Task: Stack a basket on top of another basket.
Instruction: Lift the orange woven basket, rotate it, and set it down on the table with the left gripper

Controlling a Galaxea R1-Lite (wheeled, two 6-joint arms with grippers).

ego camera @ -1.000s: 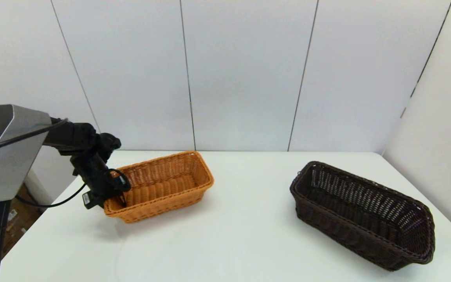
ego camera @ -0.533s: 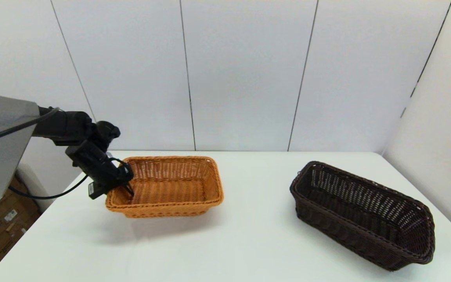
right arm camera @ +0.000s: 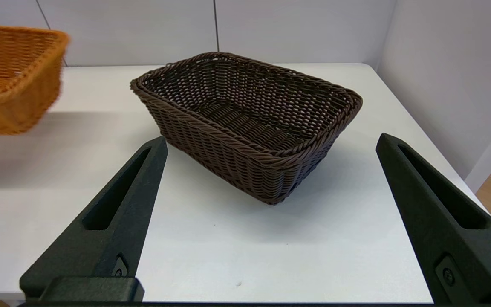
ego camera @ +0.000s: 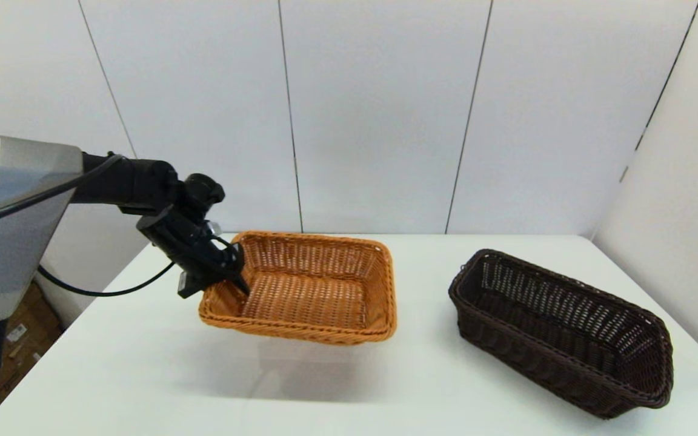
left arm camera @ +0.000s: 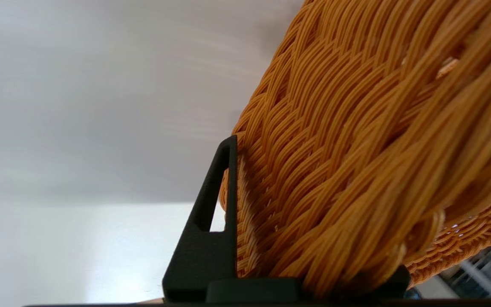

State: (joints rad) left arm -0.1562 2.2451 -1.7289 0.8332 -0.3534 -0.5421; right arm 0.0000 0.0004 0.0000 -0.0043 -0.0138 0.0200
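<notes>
The tabletop (ego camera: 385,387) carries the dark brown basket (ego camera: 558,330) at the robot's right. The orange basket (ego camera: 309,287) is held clear of the surface, its shadow beneath it, by the left gripper (ego camera: 228,275), whose fingers (left arm camera: 211,238) are clamped on 1 short rim. Transport is judged under way; carriage rightward toward the dark basket is called for. The right gripper (right arm camera: 267,221) is seen spread wide, empty.

Orange basket (right arm camera: 13,79), cut off at the upper left frame edge and motion-blurred in the right wrist view; in the left wrist view its weave hides one left gripper (left arm camera: 271,238) finger.
</notes>
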